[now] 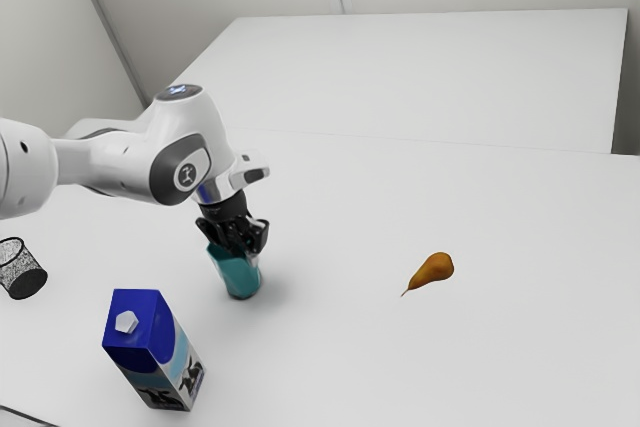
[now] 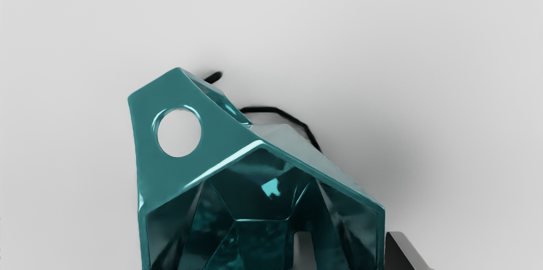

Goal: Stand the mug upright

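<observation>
Since the part-open pincer [image 2: 350, 240], gripping nothing, straddles the wall of the seemingly upright mug [image 1: 238, 275], at the pear's [image 1: 434, 268] nine o'clock in the exterior view, sideways withdrawal could topple it.

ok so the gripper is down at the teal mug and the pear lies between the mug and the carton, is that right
Not the pear: the exterior view shows it away to that view's right, with the mug between it and the carton. The gripper is indeed down at the mug.
</observation>
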